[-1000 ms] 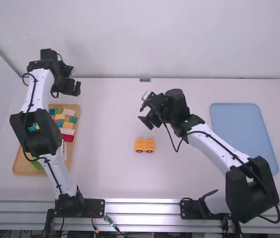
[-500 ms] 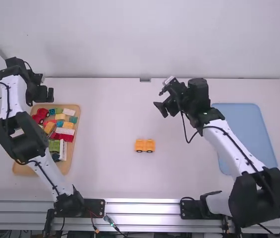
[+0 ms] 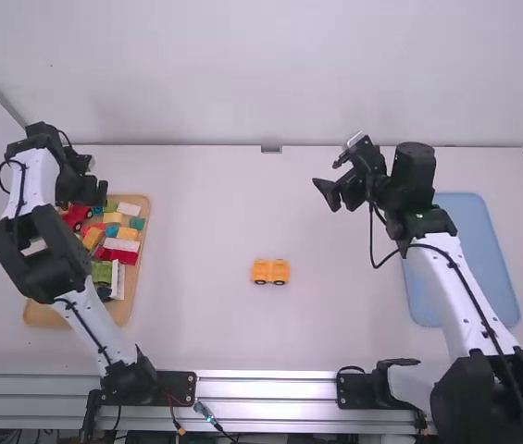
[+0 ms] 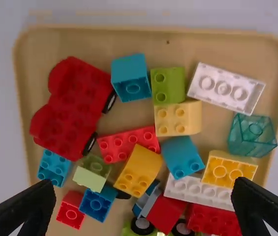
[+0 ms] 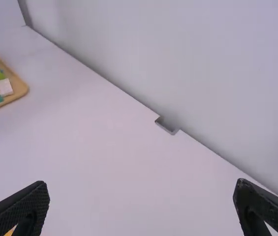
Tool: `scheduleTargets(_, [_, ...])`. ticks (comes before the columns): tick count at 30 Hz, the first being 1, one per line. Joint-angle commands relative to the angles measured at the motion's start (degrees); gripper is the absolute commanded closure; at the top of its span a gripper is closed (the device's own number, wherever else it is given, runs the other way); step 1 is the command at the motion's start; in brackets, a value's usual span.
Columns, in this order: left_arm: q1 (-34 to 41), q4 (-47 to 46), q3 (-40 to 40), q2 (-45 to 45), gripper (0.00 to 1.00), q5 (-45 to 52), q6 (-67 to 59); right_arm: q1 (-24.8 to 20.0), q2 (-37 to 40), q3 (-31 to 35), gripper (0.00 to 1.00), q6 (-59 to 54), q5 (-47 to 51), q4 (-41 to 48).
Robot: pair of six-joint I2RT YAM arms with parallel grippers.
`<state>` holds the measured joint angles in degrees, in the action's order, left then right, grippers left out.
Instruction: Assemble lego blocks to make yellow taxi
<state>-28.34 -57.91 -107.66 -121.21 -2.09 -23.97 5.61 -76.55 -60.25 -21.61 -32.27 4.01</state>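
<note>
My left gripper (image 3: 94,191) hangs over the far end of the wooden tray (image 3: 43,314). In the left wrist view that gripper (image 4: 143,199) is open above the blocks, which include a yellow-orange block (image 4: 139,169), a pale yellow block (image 4: 178,118), another yellow block (image 4: 229,168) and a red wheeled piece (image 4: 72,108). An orange-yellow piece on dark wheels (image 3: 270,271) stands alone mid-table. My right gripper (image 3: 329,192) is held beyond it and to its right; in the right wrist view this gripper (image 5: 141,209) is open, with nothing between its fingers.
The blue tray (image 3: 479,250) lies at the right, partly under the right arm. A wall rises behind the table's far edge, with a small metal bracket (image 3: 270,149) at its middle.
The left gripper first swung left, then came slightly nearer over the tray. The right gripper moved right and away from the wheeled piece, which has stayed put.
</note>
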Motion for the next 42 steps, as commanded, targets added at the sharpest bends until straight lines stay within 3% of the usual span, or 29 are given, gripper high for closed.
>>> scheduleTargets(1, [0.4,-0.5,1.8,2.1,0.02,-2.1,-1.7,0.0,0.9,-1.6,0.01,0.8,-2.4,-0.7])
scheduleTargets(12, [0.6,7.5,8.4,2.1,0.01,-0.2,0.4,0.9,0.9,-1.6,0.01,1.0,-2.3,-2.2])
scheduleTargets(18, [0.0,5.9,8.7,2.2,0.01,0.0,0.5,2.6,0.9,-1.6,0.01,2.1,-2.2,-2.9])
scheduleTargets(32, [0.3,3.9,8.9,2.2,0.01,25.4,0.4,4.9,0.9,-1.6,0.01,2.1,-2.2,-5.1])
scheduleTargets(37, [3.4,4.6,6.9,2.2,0.01,5.2,19.9,5.0,0.9,-1.6,0.01,2.1,-2.2,-5.1])
scheduleTargets(42, [7.2,4.5,6.1,2.2,0.01,1.5,24.3,5.0,0.9,-1.6,0.01,2.1,-2.2,-5.0])
